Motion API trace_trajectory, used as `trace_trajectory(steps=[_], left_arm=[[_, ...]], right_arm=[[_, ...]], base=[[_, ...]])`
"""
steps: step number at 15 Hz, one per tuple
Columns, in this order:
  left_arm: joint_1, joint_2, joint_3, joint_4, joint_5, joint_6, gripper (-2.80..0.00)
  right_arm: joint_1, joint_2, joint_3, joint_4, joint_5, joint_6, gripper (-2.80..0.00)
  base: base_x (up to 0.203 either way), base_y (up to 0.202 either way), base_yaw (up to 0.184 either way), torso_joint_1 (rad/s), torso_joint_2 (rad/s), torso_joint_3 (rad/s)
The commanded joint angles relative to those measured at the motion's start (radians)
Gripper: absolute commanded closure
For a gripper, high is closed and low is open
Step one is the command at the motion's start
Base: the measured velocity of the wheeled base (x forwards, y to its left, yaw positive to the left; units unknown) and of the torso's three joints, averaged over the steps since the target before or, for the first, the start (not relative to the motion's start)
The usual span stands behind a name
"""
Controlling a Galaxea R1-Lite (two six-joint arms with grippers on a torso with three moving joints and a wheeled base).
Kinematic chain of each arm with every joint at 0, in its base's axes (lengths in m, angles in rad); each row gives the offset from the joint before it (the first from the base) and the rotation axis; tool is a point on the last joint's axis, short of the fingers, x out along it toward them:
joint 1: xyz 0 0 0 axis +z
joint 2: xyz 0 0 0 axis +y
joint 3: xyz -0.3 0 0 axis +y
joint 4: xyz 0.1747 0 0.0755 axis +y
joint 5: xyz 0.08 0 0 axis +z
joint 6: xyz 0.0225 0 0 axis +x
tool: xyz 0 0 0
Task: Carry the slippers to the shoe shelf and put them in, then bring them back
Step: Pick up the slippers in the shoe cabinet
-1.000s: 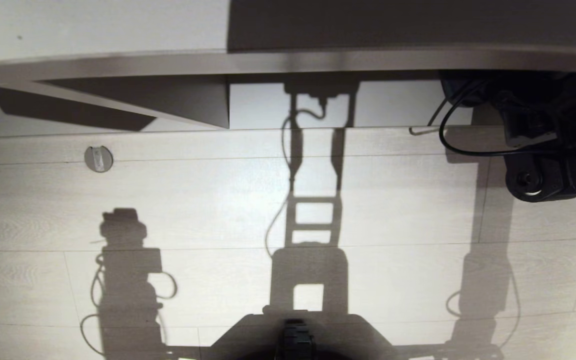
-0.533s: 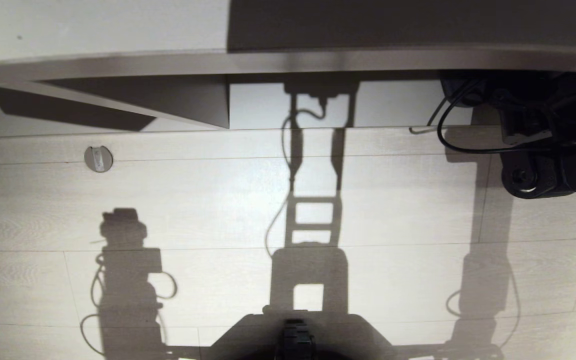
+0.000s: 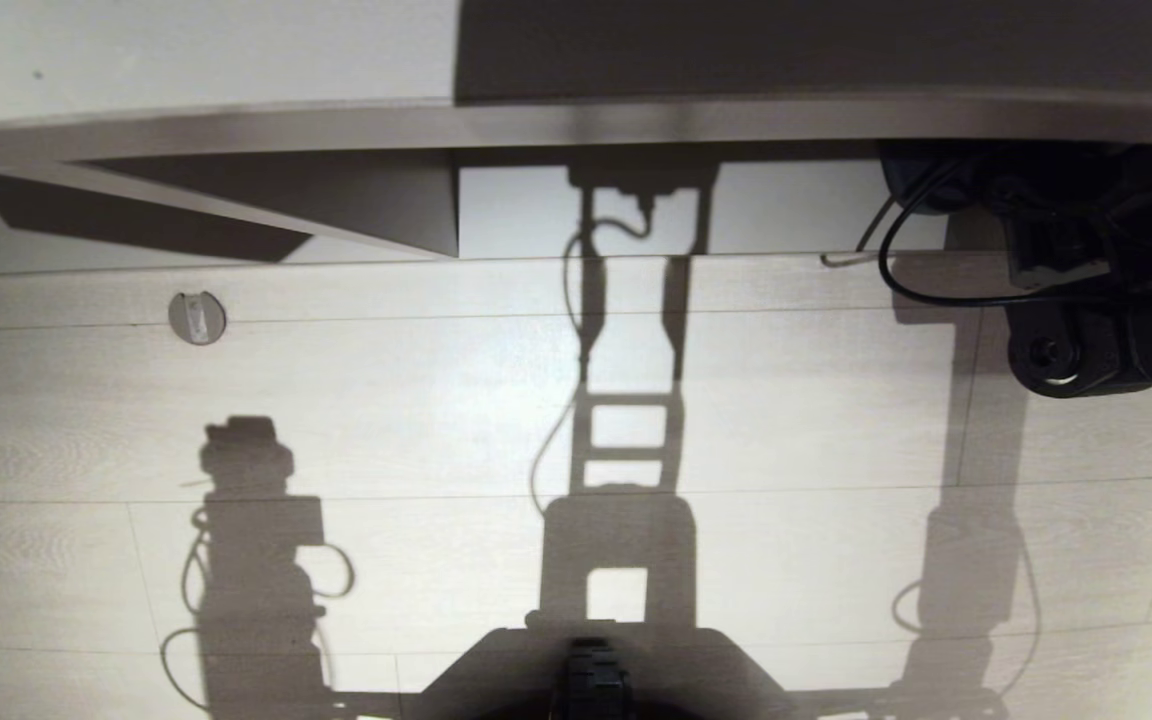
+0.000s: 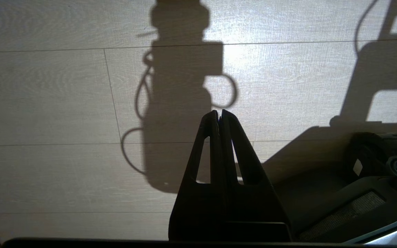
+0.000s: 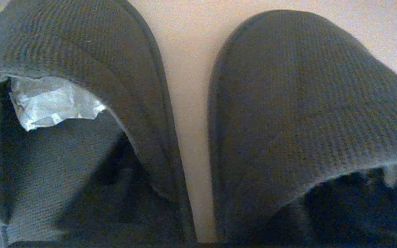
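The slippers fill the right wrist view: two dark grey fabric slippers side by side, toes pointing away, one (image 5: 81, 62) with crumpled white paper in its opening, the other (image 5: 305, 103) beside it. A strip of pale board (image 5: 181, 86) shows between them. In the head view my right arm (image 3: 1076, 300) reaches under the top board of the shoe shelf (image 3: 576, 120); its gripper end is lost in the dark there. The slippers are hidden in the head view. My left gripper (image 4: 220, 113) hangs shut and empty over the floor.
A vertical divider (image 3: 456, 210) splits the shelf opening. A small round metal fitting (image 3: 197, 318) sits in the pale wood floor at the left. My own base (image 3: 596, 680) is at the near edge. Shadows of my arms and trunk lie across the floor.
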Motion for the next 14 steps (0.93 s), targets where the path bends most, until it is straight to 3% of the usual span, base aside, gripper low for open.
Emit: trace_trajectory(steps=[1,10,14], left_arm=[[0.0,0.0,0.0,0.0,0.001,-0.002,0.0],[0.0,0.0,0.0,0.0,0.001,-0.001,0.0],[0.0,0.0,0.0,0.0,0.001,-0.001,0.0]], right_arm=[[0.001,-0.005,0.006,-0.009,0.0,0.0,0.0],[0.002,-0.019,0.033,-0.009,0.001,0.001,0.0],[0.002,-0.116,0.098,-0.007,0.0,0.015,0.0]], base=[[0.0,0.0,0.0,0.0,0.0,0.0],[0.0,0.0,0.0,0.0,0.0,0.0],[0.0,0.0,0.0,0.0,0.0,0.0]])
